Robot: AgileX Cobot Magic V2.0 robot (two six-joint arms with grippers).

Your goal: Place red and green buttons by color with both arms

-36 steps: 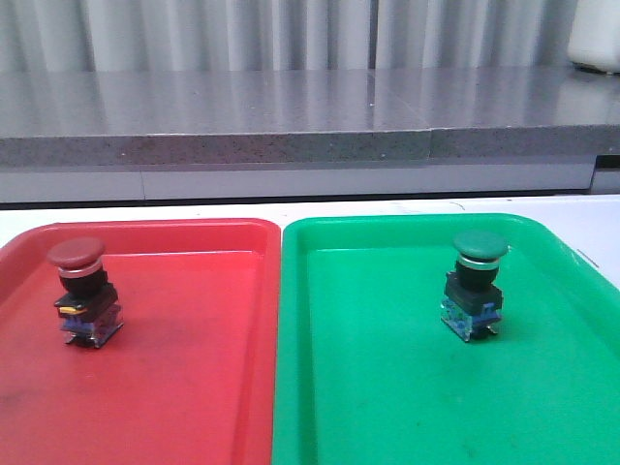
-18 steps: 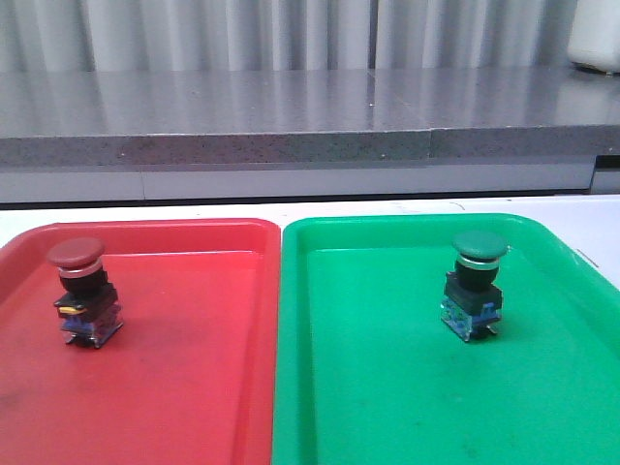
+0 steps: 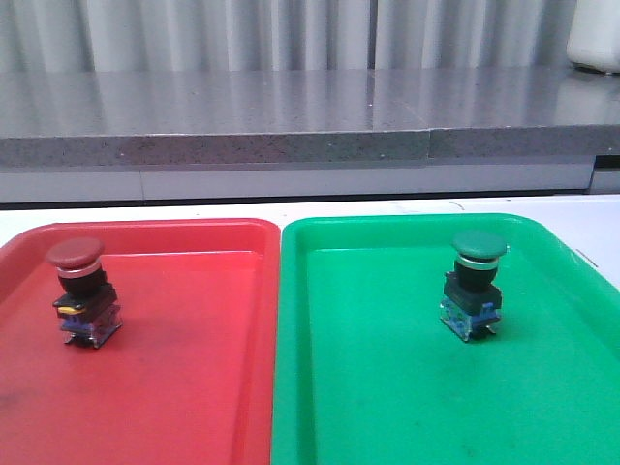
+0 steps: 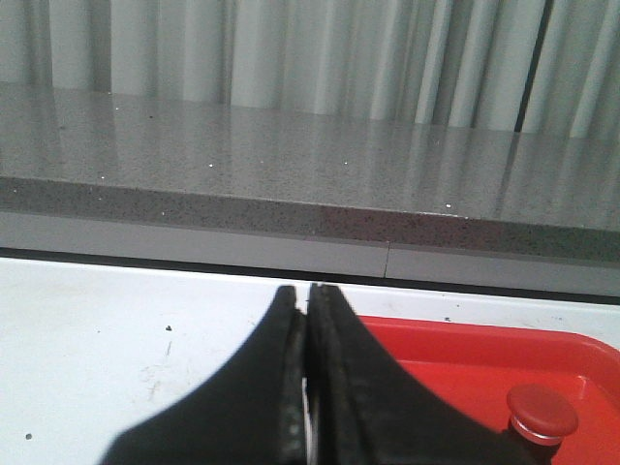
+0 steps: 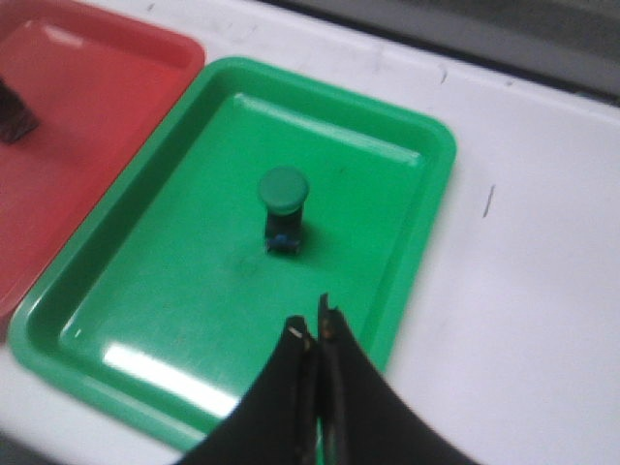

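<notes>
red button (image 3: 81,290): upright inside red tray (image 3: 194,387) | green button (image 3: 475,284): upright inside green tray (image 3: 387,387), right of red tray | left claw (image 4: 306,300): clenched, empty | right claw (image 5: 312,331): clenched, empty, above green tray

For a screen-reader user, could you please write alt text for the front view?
A red button stands upright in a red tray, and a green button stands upright in the green tray beside it.
</notes>
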